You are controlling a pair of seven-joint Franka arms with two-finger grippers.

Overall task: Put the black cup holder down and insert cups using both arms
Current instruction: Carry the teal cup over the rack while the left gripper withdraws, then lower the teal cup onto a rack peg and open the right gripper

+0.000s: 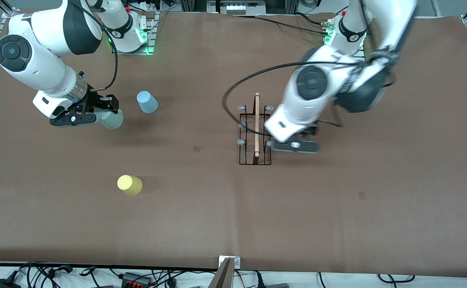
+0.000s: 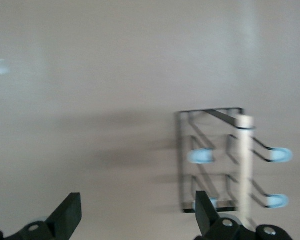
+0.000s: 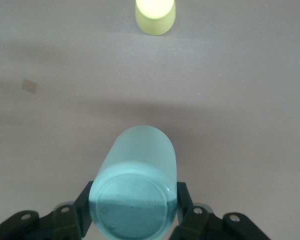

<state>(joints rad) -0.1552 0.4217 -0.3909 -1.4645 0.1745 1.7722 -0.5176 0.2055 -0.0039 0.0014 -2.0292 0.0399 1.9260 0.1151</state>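
Observation:
The black cup holder (image 1: 254, 134) stands upright on the brown table near its middle, wooden rod handle on top. My left gripper (image 1: 293, 145) hangs open and empty just beside the holder, toward the left arm's end. In the left wrist view the gripper (image 2: 136, 215) is wide open and the holder (image 2: 210, 160) shows past one finger. My right gripper (image 1: 103, 114) is shut on the mint green cup (image 1: 112, 119), held tilted above the table; the cup's base shows low in the middle of the right wrist view (image 3: 134, 200). The light blue cup (image 1: 147, 102) and the yellow cup (image 1: 129, 185) stand upside down on the table.
The yellow cup also shows in the right wrist view (image 3: 155, 15). Two small dark patches (image 1: 197, 148) mark the table cover. Cables and plugs (image 1: 129, 276) lie along the table edge nearest the front camera. The arm bases stand at the opposite edge.

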